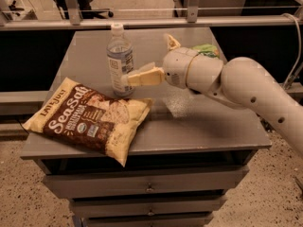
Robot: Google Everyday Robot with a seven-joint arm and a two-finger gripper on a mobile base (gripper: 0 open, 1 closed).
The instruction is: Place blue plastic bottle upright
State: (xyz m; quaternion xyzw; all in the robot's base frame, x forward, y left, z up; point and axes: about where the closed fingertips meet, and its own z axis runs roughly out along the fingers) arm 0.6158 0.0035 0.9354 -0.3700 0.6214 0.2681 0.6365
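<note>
The blue plastic bottle [119, 60] is small and clear, with a pale label and a white cap. It stands upright at the back middle of the grey table [199, 126]. My gripper [149, 58] is just right of the bottle and open. One finger [144, 76] points left, its tip at the bottle's lower right side. The other finger [171, 41] points up and away from the bottle. I cannot tell whether the lower fingertip still touches the bottle.
A large brown sea-salt chip bag [90, 118] lies flat at the front left, just in front of the bottle. A green bag [206, 50] lies at the back right, mostly hidden behind my arm [251, 91]. Drawers sit under the tabletop. A rail runs behind the table.
</note>
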